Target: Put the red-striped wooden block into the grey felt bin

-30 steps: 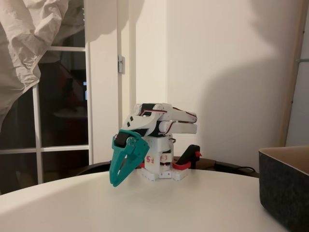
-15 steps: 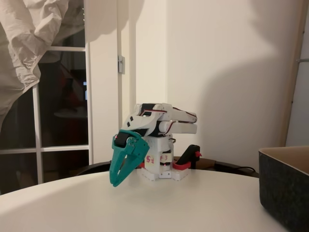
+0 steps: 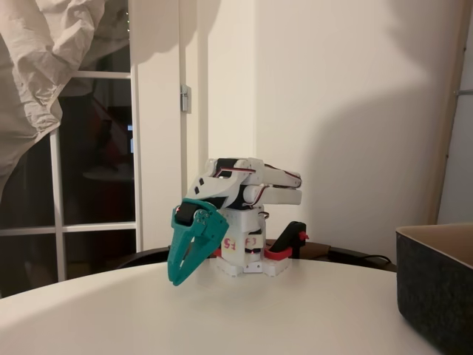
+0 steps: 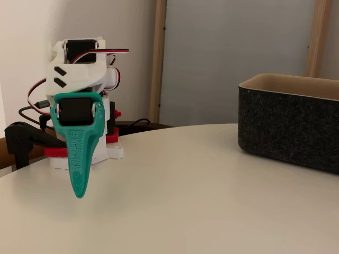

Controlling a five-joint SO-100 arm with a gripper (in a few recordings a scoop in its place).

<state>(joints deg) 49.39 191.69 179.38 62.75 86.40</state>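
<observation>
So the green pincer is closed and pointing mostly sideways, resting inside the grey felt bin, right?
Not inside the bin. The pincer is closed and pointing mostly sideways, but it hangs above the bare table, well apart from the grey felt bin. Both fixed views show this.

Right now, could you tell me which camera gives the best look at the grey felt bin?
The fixed view with the bin on the right: it shows a long wall, the rim and some tan lining. The other fixed view catches one corner, cut off by the picture's edge.
</observation>
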